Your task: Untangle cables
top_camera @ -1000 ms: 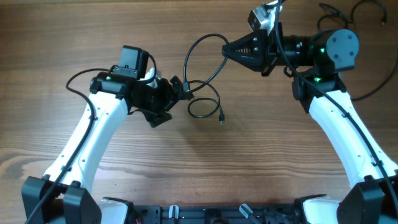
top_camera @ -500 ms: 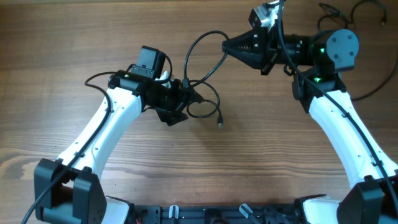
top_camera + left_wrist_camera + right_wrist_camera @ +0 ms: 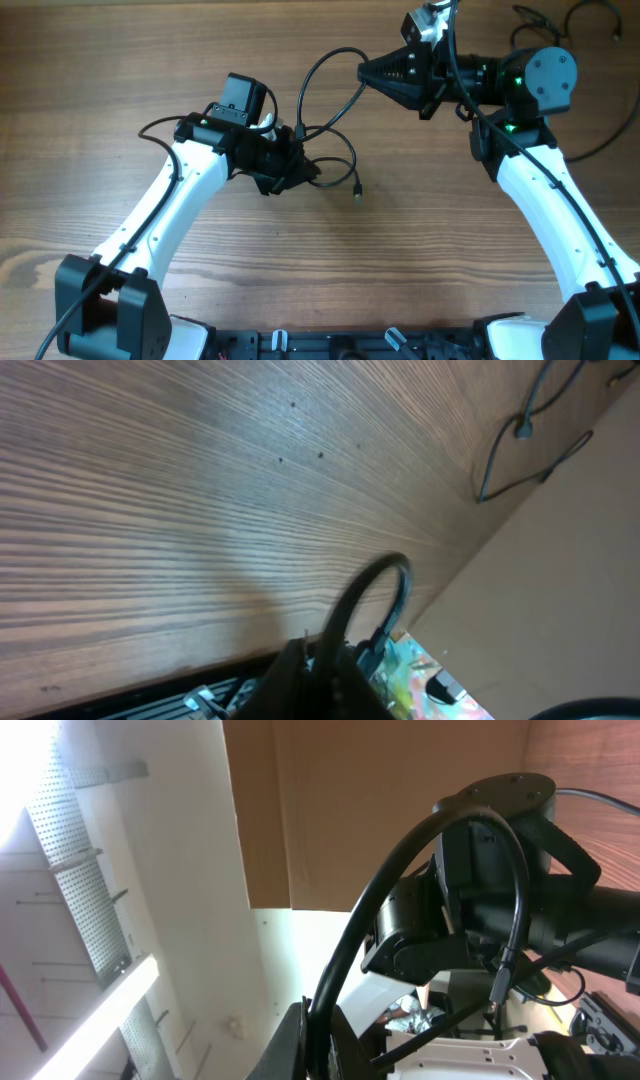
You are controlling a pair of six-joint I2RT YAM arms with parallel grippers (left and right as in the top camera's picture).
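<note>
**A:** Item one, cables (image 3: pixel 336 54). Location?

**B:** Thin black cords at mid-desk, strung between the two grippers. One tall arc is lifted off the desk (image 3: pixel 150 60), and a second strand crosses beneath it. One small loop lies flat just beside the left gripper (image 3: pixel 308 172) and ends in a plug end (image 3: pixel 357 194).

**A:** Holds?

**B:** Left gripper: jaws together, clamped on the cables about where the strands cross. Its wrist view shows a loop rising straight out of them. Right gripper (image 3: pixel 364 72): jaws pinched on a bend partway along the cables, with the cord arching up out of them in its wrist view.

**A:** Orientation?

**B:** The long axis runs diagonally from the left gripper away toward the right gripper, farther from the bases and to the robot's right. The plug end points back toward the bases. It is free and touches nothing but desk.

**A:** Hazards, as judged?

**B:** First: pulling the grippers apart along that axis may cinch the crossing into a knot instead of opening it, since the strands seem to pass through the left pinch. Second: the free plug end could catch in the small loop if that loop is dragged. Third: the cord is thin and the pinch narrow, so a sharp tug could slip it out of either hold.
</note>
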